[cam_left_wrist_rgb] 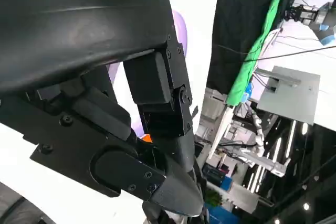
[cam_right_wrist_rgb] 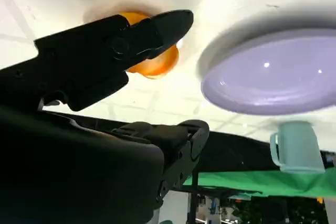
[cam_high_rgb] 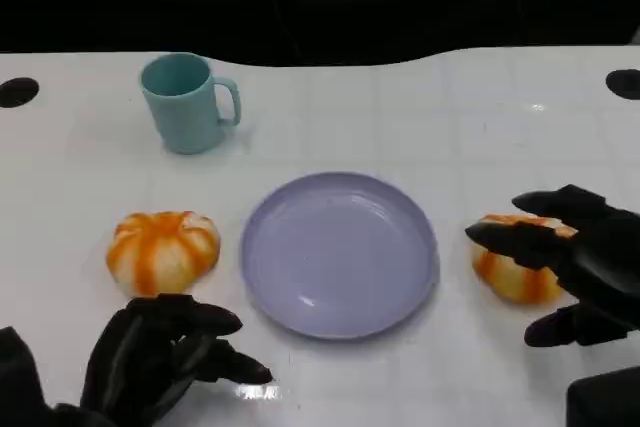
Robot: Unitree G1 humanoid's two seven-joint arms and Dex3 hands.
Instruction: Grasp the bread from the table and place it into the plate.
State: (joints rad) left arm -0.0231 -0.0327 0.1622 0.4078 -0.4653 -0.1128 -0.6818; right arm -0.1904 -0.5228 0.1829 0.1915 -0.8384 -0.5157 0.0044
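Bread (cam_high_rgb: 515, 272) lies flat, roundish, between the open right hand's (cam_high_rgb: 575, 257) spread fingers.

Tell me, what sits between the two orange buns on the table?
In the head view, the purple plate lies between the left bun and the right bun, with nothing in it. The right hand reaches around the right bun.

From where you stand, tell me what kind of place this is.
Probably a robotics lab or test room: a white table staged with a plate, a mug and bread, plus green cloth and metal rigs behind.
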